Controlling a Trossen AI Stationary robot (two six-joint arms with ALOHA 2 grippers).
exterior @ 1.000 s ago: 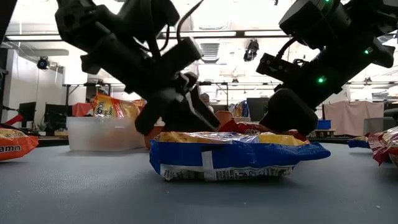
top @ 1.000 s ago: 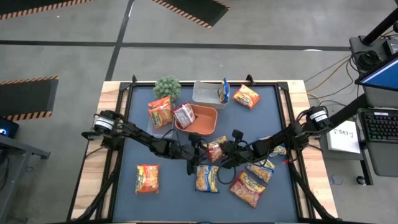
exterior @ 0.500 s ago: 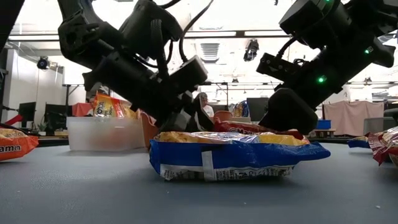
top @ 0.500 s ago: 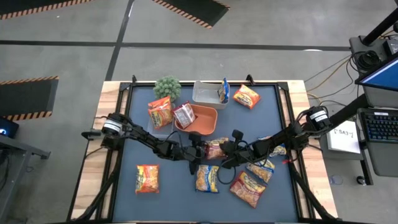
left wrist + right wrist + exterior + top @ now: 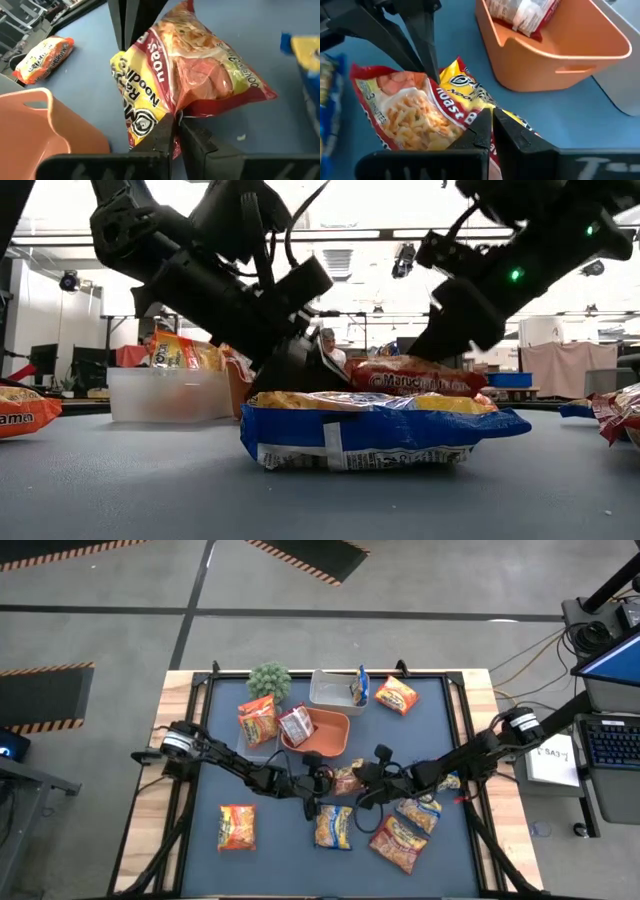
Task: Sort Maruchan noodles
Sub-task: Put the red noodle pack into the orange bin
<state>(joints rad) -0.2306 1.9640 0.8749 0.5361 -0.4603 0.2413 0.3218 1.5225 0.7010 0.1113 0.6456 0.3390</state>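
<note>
We've got both grippers pinched on the same red packet (image 5: pixel 347 778), which sits just on the near side of the orange tray (image 5: pixel 335 743), off its front corner. Left gripper (image 5: pixel 174 131) is clamped on one edge of the wrapper, fingers fully closed on the film; right gripper (image 5: pixel 490 126) is clamped on the opposite edge. In the low view we see the red packet (image 5: pixel 417 378) held up off the mat, hanging just above the blue-and-yellow packet (image 5: pixel 375 431) that lies flat nearer the front edge of the table than the tray.

Packet's long axis runs roughly between the two grippers, i.e. parallel to the tray's front wall. Left arm comes in from the tray's left side, right arm from its right; both are equally near since both hold it.

Our read: the tray lies directly behind the packet and already has one packet (image 5: pixel 296 725) in it. The next move turns on one gripper letting go so the other can carry it over that front wall
</note>
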